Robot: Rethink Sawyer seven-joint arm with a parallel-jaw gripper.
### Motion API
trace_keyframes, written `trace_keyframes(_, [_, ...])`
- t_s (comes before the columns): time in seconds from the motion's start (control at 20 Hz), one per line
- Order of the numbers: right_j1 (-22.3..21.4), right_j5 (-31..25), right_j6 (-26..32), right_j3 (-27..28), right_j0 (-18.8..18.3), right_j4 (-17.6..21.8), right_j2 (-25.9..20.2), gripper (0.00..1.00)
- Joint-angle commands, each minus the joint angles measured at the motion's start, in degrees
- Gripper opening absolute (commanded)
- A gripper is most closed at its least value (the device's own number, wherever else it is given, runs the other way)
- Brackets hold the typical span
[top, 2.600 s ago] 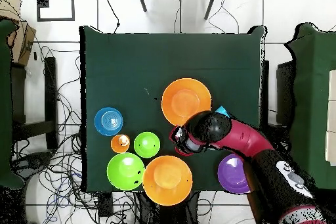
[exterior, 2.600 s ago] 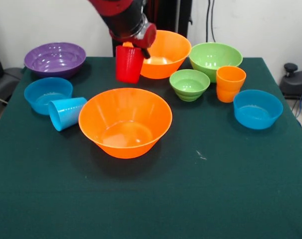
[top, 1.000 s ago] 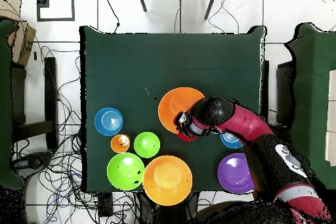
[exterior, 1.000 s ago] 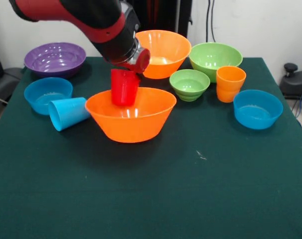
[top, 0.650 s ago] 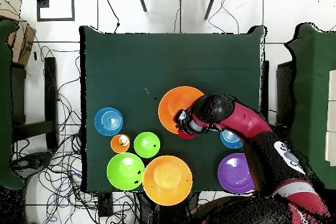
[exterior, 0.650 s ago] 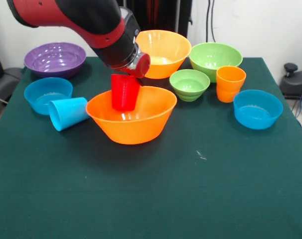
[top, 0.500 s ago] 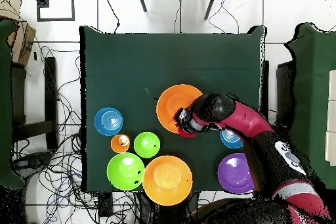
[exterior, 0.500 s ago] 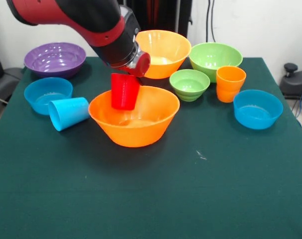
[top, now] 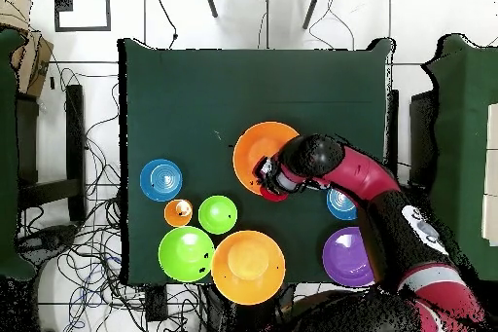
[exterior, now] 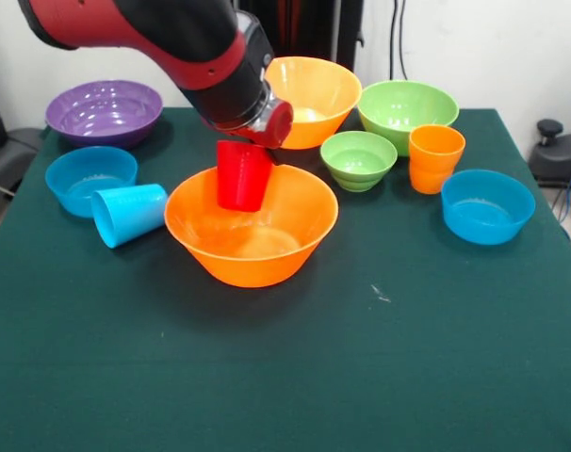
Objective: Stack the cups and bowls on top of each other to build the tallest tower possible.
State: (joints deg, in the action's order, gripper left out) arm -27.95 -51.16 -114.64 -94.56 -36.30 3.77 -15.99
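Front view – no legible writing; seven bowls, three cups; jaws gripped red cup over orange bowl.

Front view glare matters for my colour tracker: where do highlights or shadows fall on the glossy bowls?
Front view: soft white highlights streak the inside of the large purple plastic bowl and the large green plastic bowl; the near large orange plastic bowl casts a dark shadow on the green tablecloth. Overhead view: white highlights show on the green bowls.
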Motion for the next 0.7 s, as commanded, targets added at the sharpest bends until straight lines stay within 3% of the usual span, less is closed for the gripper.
trace_keyframes(0.05, [2.32, 2.19, -3.18, 5.49, 2.82, -0.24, -1.51, 0.0])
trace_keyframes(0.7, [8.55, -0.58, -0.65, 14.55, 2.58, -0.14, -1.51, 0.0])
